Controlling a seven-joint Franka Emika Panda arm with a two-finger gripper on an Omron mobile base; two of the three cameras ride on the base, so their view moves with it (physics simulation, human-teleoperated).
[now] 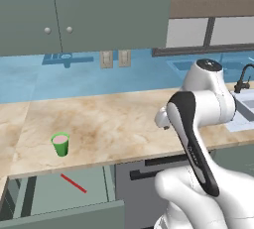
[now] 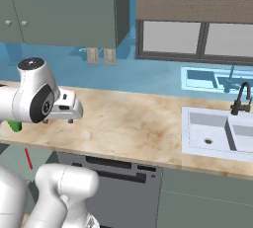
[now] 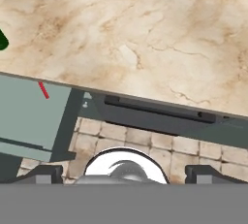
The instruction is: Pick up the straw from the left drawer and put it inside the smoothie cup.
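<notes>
Straw (image 1: 73,183) lies in open left drawer (image 1: 64,212) (gripper (image 3: 124,173) spread wide)

Red straw (image 1: 73,183); green smoothie cup (image 1: 61,144); beige marbled counter (image 1: 119,119).

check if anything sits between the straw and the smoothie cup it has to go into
Nothing visible does. The straw lies alone in the open left drawer; the smoothie cup stands on the counter just above it, near the front edge, with bare counter around it.
</notes>
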